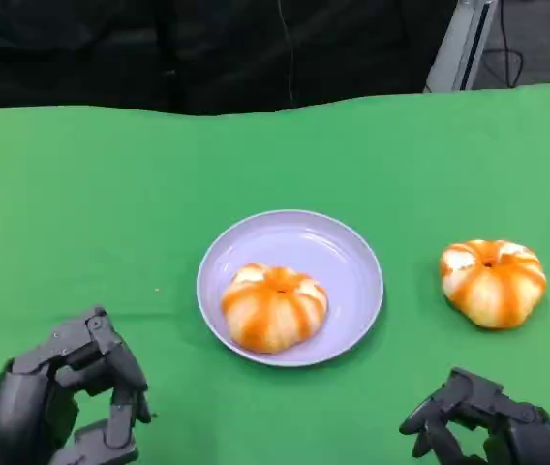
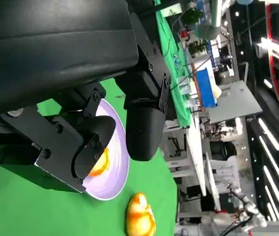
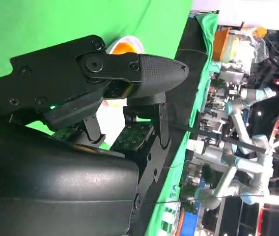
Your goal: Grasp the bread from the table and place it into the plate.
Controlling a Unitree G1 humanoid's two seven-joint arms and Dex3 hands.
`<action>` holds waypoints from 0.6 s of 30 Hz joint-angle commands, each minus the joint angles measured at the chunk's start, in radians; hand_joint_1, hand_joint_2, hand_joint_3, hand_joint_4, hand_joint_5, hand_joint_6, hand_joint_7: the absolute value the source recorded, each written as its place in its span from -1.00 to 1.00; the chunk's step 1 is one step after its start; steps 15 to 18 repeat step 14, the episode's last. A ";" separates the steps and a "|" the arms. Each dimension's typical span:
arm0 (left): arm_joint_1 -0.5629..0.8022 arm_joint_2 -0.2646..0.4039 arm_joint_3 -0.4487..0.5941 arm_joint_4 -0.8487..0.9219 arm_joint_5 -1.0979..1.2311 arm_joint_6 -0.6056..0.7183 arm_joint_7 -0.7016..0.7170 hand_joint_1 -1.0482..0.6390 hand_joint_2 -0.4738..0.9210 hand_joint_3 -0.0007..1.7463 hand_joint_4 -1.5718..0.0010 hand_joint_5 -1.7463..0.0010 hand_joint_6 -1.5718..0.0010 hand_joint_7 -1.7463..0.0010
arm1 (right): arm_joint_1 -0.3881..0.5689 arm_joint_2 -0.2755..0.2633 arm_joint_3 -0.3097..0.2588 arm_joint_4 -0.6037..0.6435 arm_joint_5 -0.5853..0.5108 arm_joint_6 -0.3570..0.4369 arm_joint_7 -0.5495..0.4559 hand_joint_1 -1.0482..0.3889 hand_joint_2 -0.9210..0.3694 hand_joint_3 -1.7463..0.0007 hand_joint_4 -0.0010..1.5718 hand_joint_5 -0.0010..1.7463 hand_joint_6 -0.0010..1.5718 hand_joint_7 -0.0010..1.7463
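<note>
One bread (image 1: 274, 307) already lay in the plate (image 1: 343, 254); a second bun (image 1: 493, 282) sat on the green cloth (image 1: 81, 194) well to its right, not yet grasped. My right hand (image 1: 488, 431) and left hand (image 1: 62, 402) hovered near me, both empty, fingers nearly closed.

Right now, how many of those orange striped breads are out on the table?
2. One bread lies in the lilac plate at the middle of the green table. The other bread lies on the cloth to the plate's right, apart from it. Neither hand holds any.
</note>
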 commanded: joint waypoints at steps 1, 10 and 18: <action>0.015 -0.002 0.008 -0.006 0.000 -0.010 -0.008 0.33 0.41 0.49 -0.14 -1.00 0.06 -0.94 | 0.002 -0.021 -0.008 0.002 0.027 -0.017 0.010 -0.51 -1.00 0.45 0.04 0.79 0.10 0.43; 0.020 -0.002 0.008 -0.001 -0.021 -0.006 -0.028 0.31 0.39 0.49 -0.15 -1.00 0.05 -0.94 | 0.008 -0.019 -0.006 0.001 0.023 -0.021 0.010 -0.51 -1.00 0.45 0.03 0.80 0.10 0.44; 0.017 0.001 0.009 0.011 -0.016 -0.019 -0.049 0.29 0.32 0.58 -0.16 -1.00 0.04 -0.94 | 0.012 -0.018 -0.005 -0.002 0.018 -0.020 0.008 -0.51 -1.00 0.45 0.03 0.80 0.09 0.45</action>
